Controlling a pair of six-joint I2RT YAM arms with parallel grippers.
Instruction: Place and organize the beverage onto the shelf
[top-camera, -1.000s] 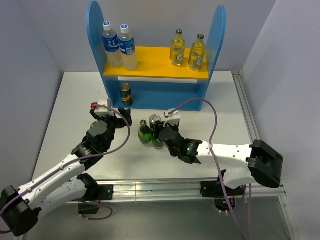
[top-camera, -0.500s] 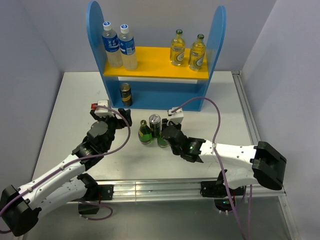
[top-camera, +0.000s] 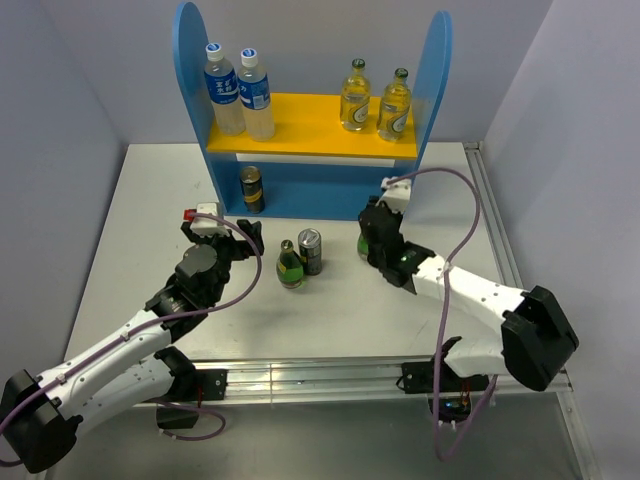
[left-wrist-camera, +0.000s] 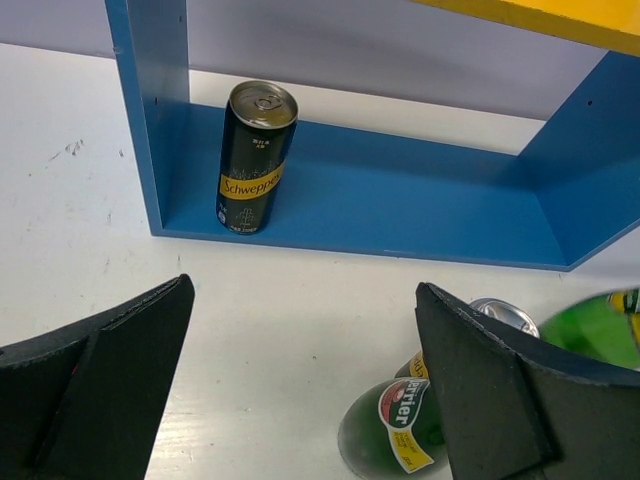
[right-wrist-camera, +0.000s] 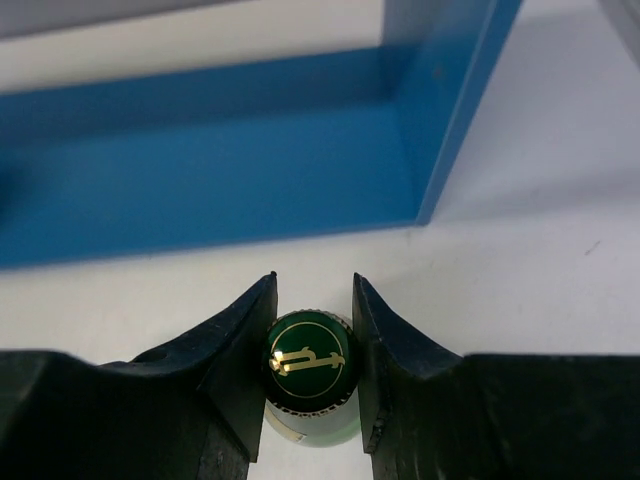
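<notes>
The shelf (top-camera: 432, 70) stands at the back. Two pale-yellow glass bottles (top-camera: 355, 97) stand on the right of its yellow board. One dark can (top-camera: 251, 188) stands at the left of the blue lower compartment (left-wrist-camera: 400, 200). A green bottle (top-camera: 290, 266) and a can (top-camera: 310, 250) stand together on the table. My right gripper (top-camera: 372, 236) is shut on the cap of a second green bottle (right-wrist-camera: 309, 362), in front of the compartment's right end. My left gripper (left-wrist-camera: 305, 300) is open and empty, just left of the standing green bottle (left-wrist-camera: 385, 435).
Two taller blue-labelled plastic bottles (top-camera: 238, 92) stand on the left of the yellow board. The shelf's right side wall (right-wrist-camera: 455, 110) is close ahead of my right gripper. The table's metal rail (top-camera: 495, 240) runs along the right edge.
My right gripper has carried one green bottle away from the cluster, to the right and toward the shelf's lower right. The left arm has not moved.
</notes>
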